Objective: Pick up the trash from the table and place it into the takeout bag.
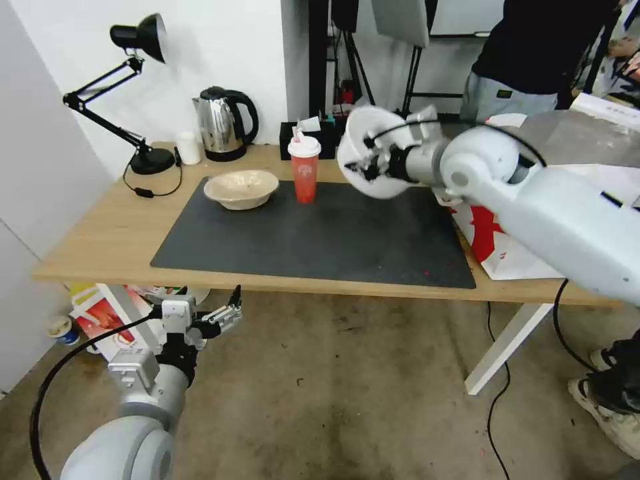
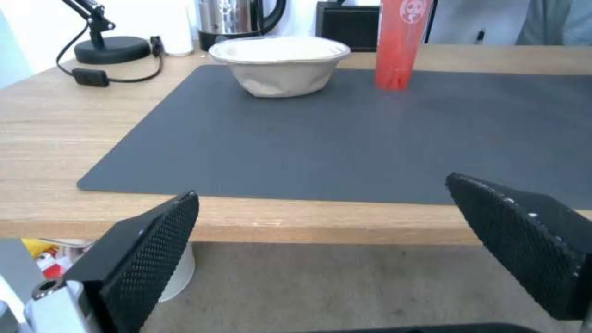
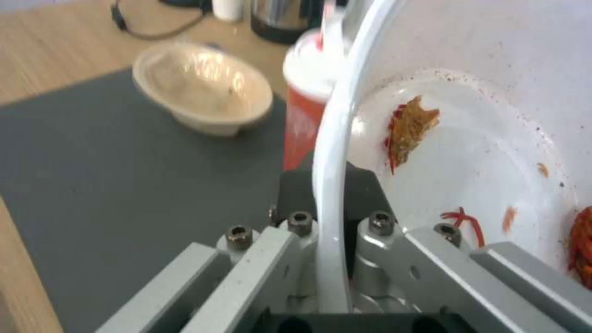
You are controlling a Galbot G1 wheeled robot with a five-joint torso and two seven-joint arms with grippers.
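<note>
Spillage is your main risk: right gripper (image 1: 365, 162) pinches only the rim of the white plastic bowl (image 1: 373, 150), held tilted in mid-air beside the takeout bag (image 1: 497, 243), so shell scraps (image 3: 412, 129) could drop onto the dark mat (image 1: 320, 237). Left gripper (image 1: 215, 315) hangs spread below the table (image 1: 100, 233) edge. Drink cup (image 1: 305, 170) & beige bowl (image 1: 241, 188) wait on the mat; concrete floor, person nearby.

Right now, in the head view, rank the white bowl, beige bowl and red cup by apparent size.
1. white bowl, raised in the right pincer, so nearness may inflate it
2. beige bowl
3. red cup
</note>
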